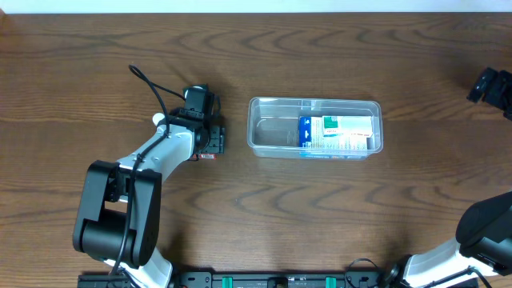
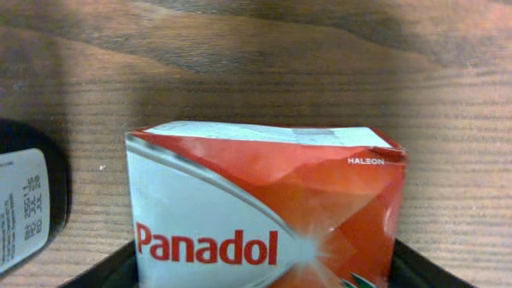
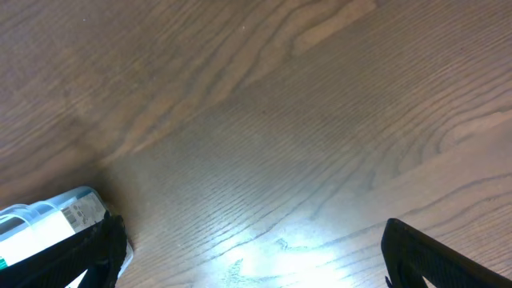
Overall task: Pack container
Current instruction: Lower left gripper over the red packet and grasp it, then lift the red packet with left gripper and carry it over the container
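Progress: partly done, I judge; two cartons lie inside the bin and at least two items are outside it.
Left to do: carry the Panadol box across and drop it in, then likely the bottle.
Left gripper (image 1: 210,138): low over the table at about 9 o'clock from the middle, with its dark fingers closing around the Panadol box, not yet clamped on it. Whether the box is off the wood cannot be told.
Panadol box (image 2: 264,200): red and white with its printed face up, filling the left wrist view.
Bottle (image 2: 22,210): dark with a white label, on the wood at 9 o'clock of the box, close but apart.
Container (image 1: 268,102): clear and shallow, just past the table's middle, at 3 o'clock from the left gripper and well apart from it.
Contents: two cartons, one blue and white and one green and white, lie flat in the 3 o'clock half, and the 9 o'clock half is bare.
Right gripper (image 1: 490,84): far out at 2 o'clock, with its fingers spread wide and holding nothing.
Table (image 1: 360,48): dark wood grain.
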Robot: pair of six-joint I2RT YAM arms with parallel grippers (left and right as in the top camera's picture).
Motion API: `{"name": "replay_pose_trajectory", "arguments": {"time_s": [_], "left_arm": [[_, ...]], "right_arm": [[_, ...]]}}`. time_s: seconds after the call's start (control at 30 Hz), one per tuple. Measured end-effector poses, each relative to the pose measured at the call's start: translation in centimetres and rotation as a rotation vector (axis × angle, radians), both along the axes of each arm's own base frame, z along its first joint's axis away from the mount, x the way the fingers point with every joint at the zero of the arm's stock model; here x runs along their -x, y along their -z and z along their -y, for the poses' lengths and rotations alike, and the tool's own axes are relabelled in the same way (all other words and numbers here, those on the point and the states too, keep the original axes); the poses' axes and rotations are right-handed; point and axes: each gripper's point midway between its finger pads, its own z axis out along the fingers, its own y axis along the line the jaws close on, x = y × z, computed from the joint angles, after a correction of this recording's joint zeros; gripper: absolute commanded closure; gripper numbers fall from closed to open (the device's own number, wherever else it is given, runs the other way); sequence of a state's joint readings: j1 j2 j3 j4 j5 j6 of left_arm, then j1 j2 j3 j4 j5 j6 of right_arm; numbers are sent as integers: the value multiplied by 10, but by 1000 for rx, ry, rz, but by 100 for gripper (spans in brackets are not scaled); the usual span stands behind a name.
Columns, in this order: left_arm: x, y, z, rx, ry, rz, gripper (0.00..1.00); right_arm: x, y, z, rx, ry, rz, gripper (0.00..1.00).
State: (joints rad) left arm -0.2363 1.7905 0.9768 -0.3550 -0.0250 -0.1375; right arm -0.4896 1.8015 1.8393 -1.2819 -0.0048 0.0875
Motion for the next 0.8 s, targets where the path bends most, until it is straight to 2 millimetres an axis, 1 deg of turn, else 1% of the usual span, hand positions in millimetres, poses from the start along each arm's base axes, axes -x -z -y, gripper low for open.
{"name": "replay_pose_trajectory", "arguments": {"time_s": [0.13, 0.23, 0.33, 0.43, 0.5, 0.63, 0.73, 0.8], "left_arm": [[-1, -8, 0, 4, 3, 17, 34], [0, -18, 0, 6, 3, 30, 34], [5, -32, -1, 9, 2, 40, 34], [12, -54, -2, 14, -3, 42, 34], [11, -78, -2, 24, -14, 60, 34], [1, -141, 4, 56, -28, 133, 34], [-7, -188, 17, 90, -21, 205, 34], [-11, -212, 31, 120, -7, 254, 35]], "right_arm": [[0, 0, 0, 0, 0, 0, 1], [0, 0, 0, 0, 0, 0, 1], [0, 0, 0, 0, 0, 0, 1], [0, 0, 0, 0, 0, 0, 1], [0, 0, 0, 0, 0, 0, 1], [0, 0, 0, 0, 0, 0, 1], [0, 0, 0, 0, 0, 0, 1], [0, 0, 0, 0, 0, 0, 1]]}}
